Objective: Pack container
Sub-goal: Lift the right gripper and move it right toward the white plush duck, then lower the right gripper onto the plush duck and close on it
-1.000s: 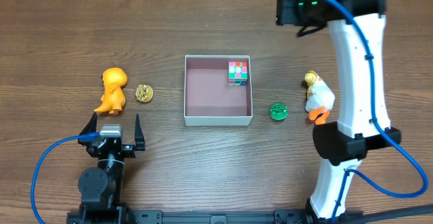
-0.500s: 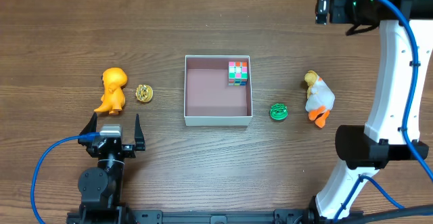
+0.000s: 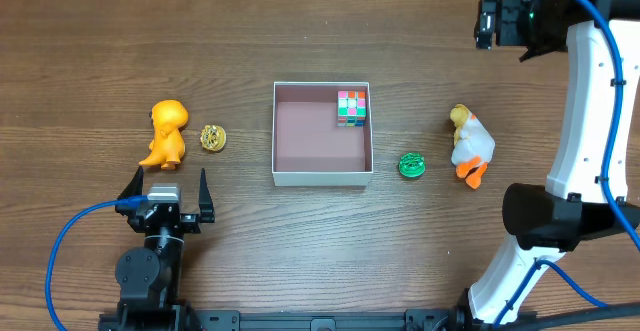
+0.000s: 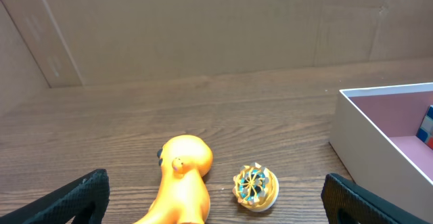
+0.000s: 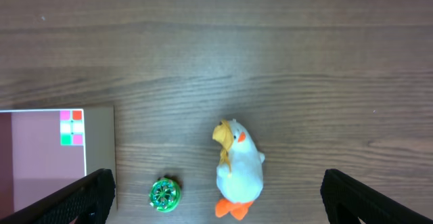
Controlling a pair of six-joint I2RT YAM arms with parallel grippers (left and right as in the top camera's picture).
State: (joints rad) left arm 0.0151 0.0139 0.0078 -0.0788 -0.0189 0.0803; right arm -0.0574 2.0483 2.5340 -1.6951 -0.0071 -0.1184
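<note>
The container (image 3: 322, 177) is a white-walled square box with a pinkish floor, at the table's middle. A multicoloured cube (image 3: 351, 107) lies in its back right corner. An orange dinosaur toy (image 3: 166, 133) and a gold spinning top (image 3: 213, 137) lie left of it. On its right are a green top (image 3: 411, 164) and a white duck (image 3: 470, 145). My left gripper (image 3: 168, 185) stands open just in front of the dinosaur (image 4: 183, 176) and gold top (image 4: 256, 186). My right gripper (image 5: 215, 183) hangs open high up beyond the duck (image 5: 238, 170) and green top (image 5: 164, 193), holding nothing.
The right arm (image 3: 590, 121) arches over the table's right side, its base at the front right. A blue cable (image 3: 75, 233) loops by the left arm's base. A brown cardboard wall (image 4: 203, 28) closes the table's far side.
The right arm has swung right, away from the container, to beyond the duck. The cube stays in the box. The left arm has not moved.
</note>
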